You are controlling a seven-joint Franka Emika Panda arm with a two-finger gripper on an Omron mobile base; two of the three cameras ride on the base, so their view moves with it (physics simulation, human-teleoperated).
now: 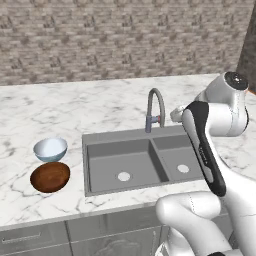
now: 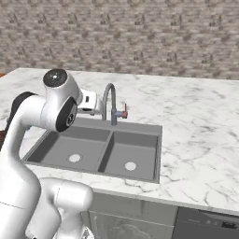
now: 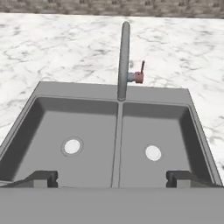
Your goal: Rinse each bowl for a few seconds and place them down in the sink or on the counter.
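Two bowls, the pale one (image 1: 50,149) and the brown one (image 1: 50,176), sit touching on the counter (image 1: 75,110) left of the sink (image 1: 145,186), neither yet rinsed. Your end effector (image 3: 112,178) hangs wide and empty above the basins, facing the tap (image 3: 124,61), so you must reach left.

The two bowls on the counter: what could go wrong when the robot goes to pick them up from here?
1. The pale bowl and the brown bowl sit right against each other on the counter, so gripping one may push the other.
2. The open gripper hangs over the sink, well to the right of the bowls; the swing across could clip the tap.
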